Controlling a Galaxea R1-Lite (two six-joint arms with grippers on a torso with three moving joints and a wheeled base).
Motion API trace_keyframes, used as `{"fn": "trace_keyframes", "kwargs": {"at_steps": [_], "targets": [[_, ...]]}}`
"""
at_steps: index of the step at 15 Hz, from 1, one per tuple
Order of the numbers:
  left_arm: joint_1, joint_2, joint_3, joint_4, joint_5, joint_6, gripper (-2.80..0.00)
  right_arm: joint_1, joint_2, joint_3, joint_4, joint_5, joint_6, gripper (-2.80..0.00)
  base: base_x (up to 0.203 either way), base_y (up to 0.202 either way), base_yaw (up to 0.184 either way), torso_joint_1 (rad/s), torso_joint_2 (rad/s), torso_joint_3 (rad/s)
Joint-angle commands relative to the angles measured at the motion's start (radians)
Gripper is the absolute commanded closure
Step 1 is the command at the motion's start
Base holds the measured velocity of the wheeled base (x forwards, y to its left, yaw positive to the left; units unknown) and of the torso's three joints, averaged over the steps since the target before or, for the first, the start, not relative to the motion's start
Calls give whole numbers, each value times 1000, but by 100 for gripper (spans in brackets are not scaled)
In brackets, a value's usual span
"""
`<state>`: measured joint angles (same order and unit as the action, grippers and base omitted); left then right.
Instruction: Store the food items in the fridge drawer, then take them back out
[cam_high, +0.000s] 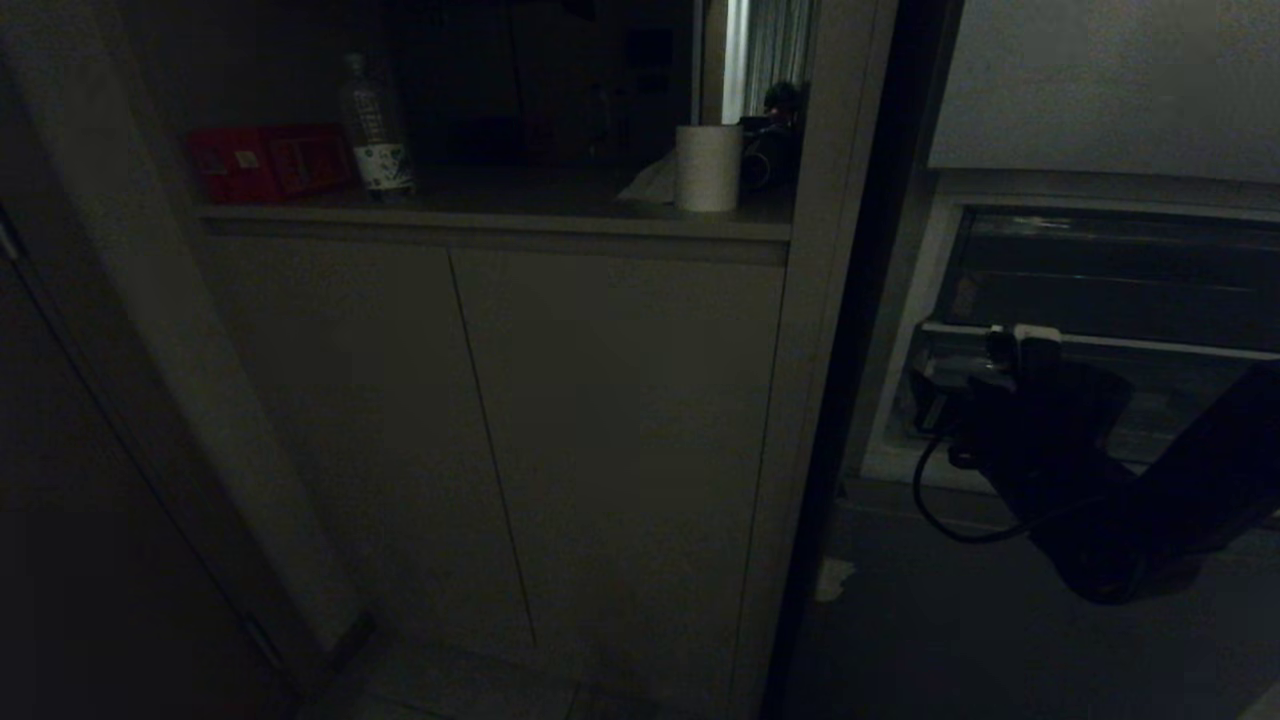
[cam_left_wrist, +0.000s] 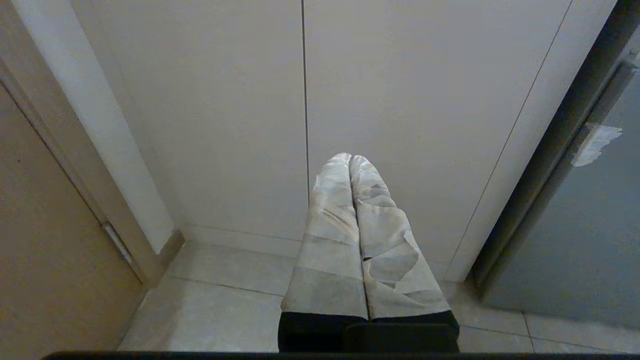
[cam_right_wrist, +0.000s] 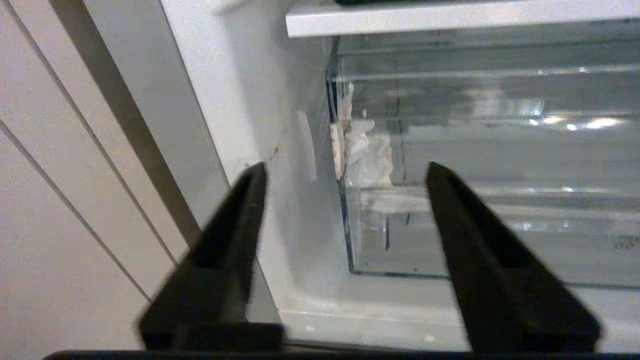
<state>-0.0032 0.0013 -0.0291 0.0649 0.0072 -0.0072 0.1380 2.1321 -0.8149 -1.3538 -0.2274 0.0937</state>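
Observation:
The fridge drawer (cam_right_wrist: 490, 150) is a clear plastic bin under a white shelf (cam_right_wrist: 450, 15), and its near left corner faces my right gripper (cam_right_wrist: 345, 167). That gripper is open, its black fingers (cam_right_wrist: 235, 235) spread wide with nothing between them, a short way in front of the drawer. In the head view my right arm (cam_high: 1100, 480) reaches into the fridge compartment (cam_high: 1120, 280) at the right. The food items are out of view. My left gripper (cam_left_wrist: 350, 159) is shut and empty, with taped fingers, parked facing the cabinet doors (cam_left_wrist: 400, 100) above the tiled floor.
A counter niche above the cabinet holds a flat red box (cam_high: 265, 160), a bottle (cam_high: 375, 130) and a white paper roll (cam_high: 708, 168). Crumpled white material (cam_right_wrist: 367, 150) sticks to the drawer's left wall. The fridge's white side wall (cam_right_wrist: 250, 100) stands close beside my right gripper.

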Motion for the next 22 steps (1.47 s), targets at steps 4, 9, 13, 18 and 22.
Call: {"fn": "trace_keyframes", "kwargs": {"at_steps": [4, 9, 13, 18, 22], "targets": [[0, 0, 0, 0, 0, 0, 0, -31, 43, -52, -36, 35, -24, -280, 0, 0, 0, 0, 0, 0], [0, 0, 0, 0, 0, 0, 0, -54, 93, -91, -34, 33, -34, -280, 0, 0, 0, 0, 0, 0], [0, 0, 0, 0, 0, 0, 0, -60, 106, -116, -33, 31, -34, -280, 0, 0, 0, 0, 0, 0], [0, 0, 0, 1, 0, 0, 0, -61, 126, -156, -20, 28, -32, -280, 0, 0, 0, 0, 0, 0], [0, 0, 0, 1, 0, 0, 0, -61, 127, -191, 5, 26, -31, -280, 0, 0, 0, 0, 0, 0]]}}
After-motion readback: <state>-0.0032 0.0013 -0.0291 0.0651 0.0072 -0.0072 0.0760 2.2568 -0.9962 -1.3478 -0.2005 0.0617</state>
